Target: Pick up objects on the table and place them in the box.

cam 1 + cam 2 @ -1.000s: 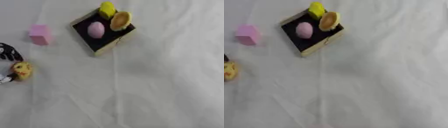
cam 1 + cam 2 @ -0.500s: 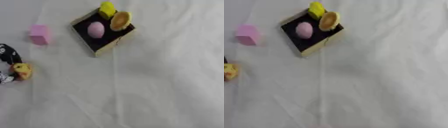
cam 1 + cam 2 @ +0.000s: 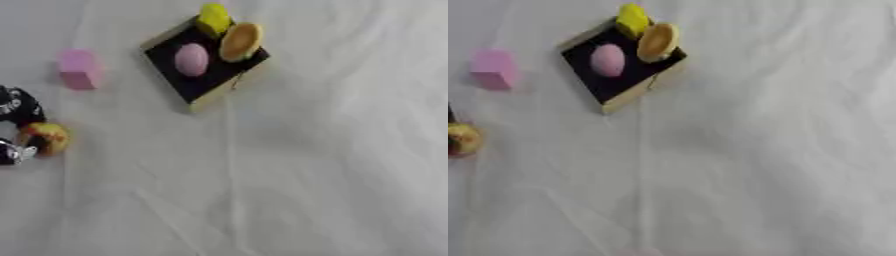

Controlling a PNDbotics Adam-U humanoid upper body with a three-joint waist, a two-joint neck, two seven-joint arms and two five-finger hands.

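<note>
A shallow box [image 3: 197, 85] with a black floor and tan walls lies askew at the upper middle. In it are a pink egg shape [image 3: 191, 59], a yellow piece [image 3: 213, 17] and a tan round piece [image 3: 241, 42]. A pink block [image 3: 79, 69] stands on the cloth to the box's left. At the left edge my left hand [image 3: 17, 107] is curled around a small yellow-orange object [image 3: 45, 138], which sits between the thumb and fingers. The right hand shows in neither view.
A white wrinkled cloth [image 3: 306, 165] covers the whole table. Nothing else lies on it.
My left hand has stayed at the left edge with the yellow-orange object in it. The box and pink block have not moved.
</note>
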